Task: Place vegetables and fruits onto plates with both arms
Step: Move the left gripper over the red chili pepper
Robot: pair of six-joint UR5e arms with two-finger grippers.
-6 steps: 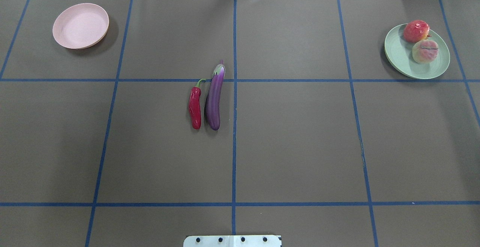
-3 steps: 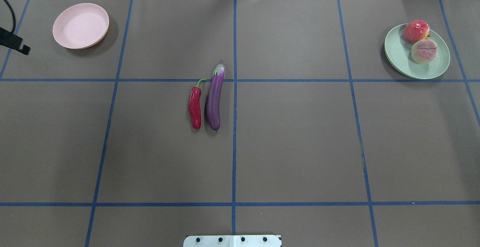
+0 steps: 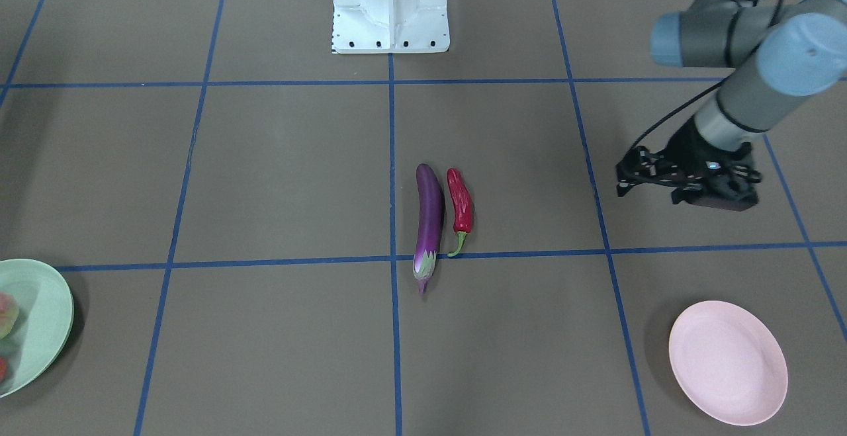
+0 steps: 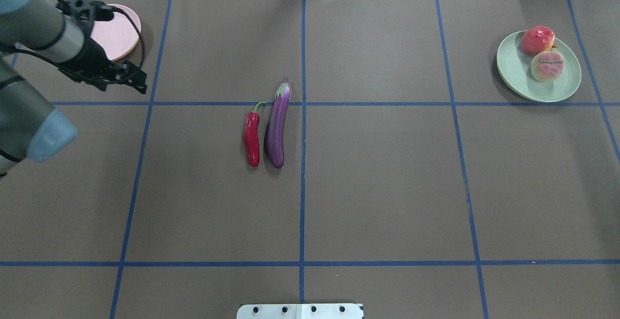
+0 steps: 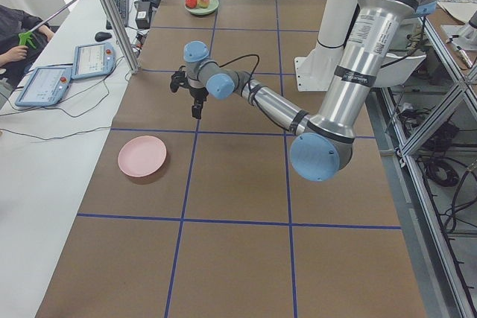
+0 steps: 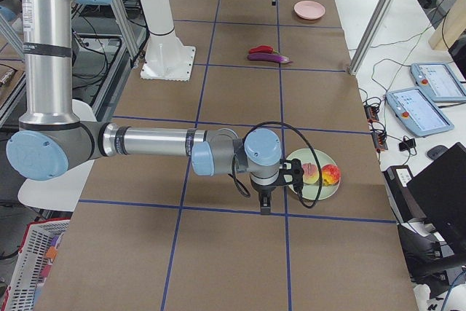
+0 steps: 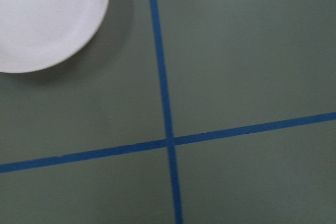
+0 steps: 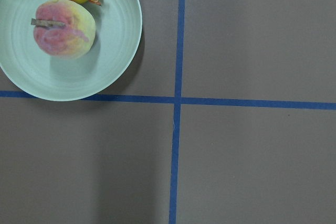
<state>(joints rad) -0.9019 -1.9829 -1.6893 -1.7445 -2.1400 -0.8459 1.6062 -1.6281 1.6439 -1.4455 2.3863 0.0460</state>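
Note:
The purple eggplant and the red chili lie side by side, untouched, at the table's middle; both also show in the front view, eggplant and chili. The peach and the pomegranate sit on the green plate. The pink plate is empty. My left gripper hangs above the table near the pink plate, well left of the vegetables; its jaws are open. My right gripper hovers beside the green plate; I cannot tell its state.
Blue tape lines divide the brown table into squares. The white pedestal base stands at the robot's edge. The left arm's elbow hangs over the table's left side. The left wrist view shows the pink plate's rim and a tape crossing.
My left arm has come in from the overhead view's left edge and moved right, and now covers part of the pink plate. The vegetables have not moved.

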